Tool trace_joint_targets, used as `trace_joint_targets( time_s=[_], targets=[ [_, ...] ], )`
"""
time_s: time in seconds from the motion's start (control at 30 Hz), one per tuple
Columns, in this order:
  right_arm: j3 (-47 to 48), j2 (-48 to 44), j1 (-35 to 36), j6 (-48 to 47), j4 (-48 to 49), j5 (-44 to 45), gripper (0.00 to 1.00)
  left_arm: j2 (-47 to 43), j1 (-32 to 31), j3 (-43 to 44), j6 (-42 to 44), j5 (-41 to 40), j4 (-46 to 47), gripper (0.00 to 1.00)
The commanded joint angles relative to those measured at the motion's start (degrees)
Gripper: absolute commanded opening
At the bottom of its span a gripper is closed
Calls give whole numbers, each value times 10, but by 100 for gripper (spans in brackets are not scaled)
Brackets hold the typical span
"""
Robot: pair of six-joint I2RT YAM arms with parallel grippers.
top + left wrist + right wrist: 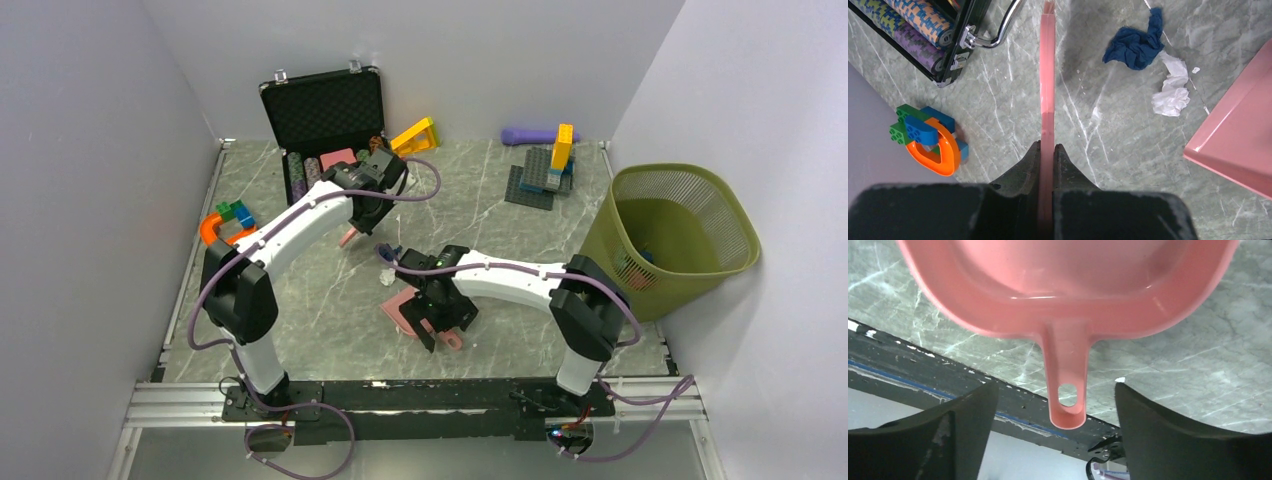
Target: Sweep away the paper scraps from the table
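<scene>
A navy paper scrap (1134, 43) and a white paper scrap (1171, 95) lie on the marble table (1108, 145); they also show in the top view, the navy one (388, 253) just behind the white one (388, 279). My left gripper (1047, 146) is shut on a thin pink brush handle (1047, 75) that points down at the table left of the scraps. A pink dustpan (1068, 285) lies flat near the front edge. My right gripper (1055, 386) is open, its fingers either side of the dustpan's handle (1066, 390) without touching it.
An open black case of poker chips (325, 115) stands at the back left. Toy bricks with an orange ring (225, 222) lie at the left edge. A grey baseplate with a yellow tower (545, 175) and a purple cylinder (530, 135) are at the back. A green mesh bin (680, 235) stands at the right.
</scene>
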Motion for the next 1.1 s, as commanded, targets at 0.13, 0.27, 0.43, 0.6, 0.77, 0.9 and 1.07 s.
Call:
trace_joint_targets(
  time_s=[0.13, 0.27, 0.43, 0.6, 0.77, 0.9, 1.07],
  targets=[
    [-56, -88, 3, 8, 59, 24, 87, -31, 1, -4, 12, -17, 28, 0],
    [-137, -164, 40, 22, 141, 74, 85, -63, 0, -38, 15, 0, 41, 0],
    [-219, -216, 83, 54, 226, 167, 77, -81, 0, -57, 25, 6, 37, 0],
    [-269, -224, 112, 77, 300, 221, 68, -59, 1, -50, 20, -11, 36, 0],
    [-284, -227, 127, 76, 322, 261, 65, -53, 1, -60, 17, -8, 53, 0],
    [-290, -229, 133, 66, 342, 268, 61, -54, 2, -56, 18, -1, 52, 0],
    [-282, -228, 137, 58, 349, 268, 53, -52, 2, -54, 23, 8, 50, 0]
  ],
)
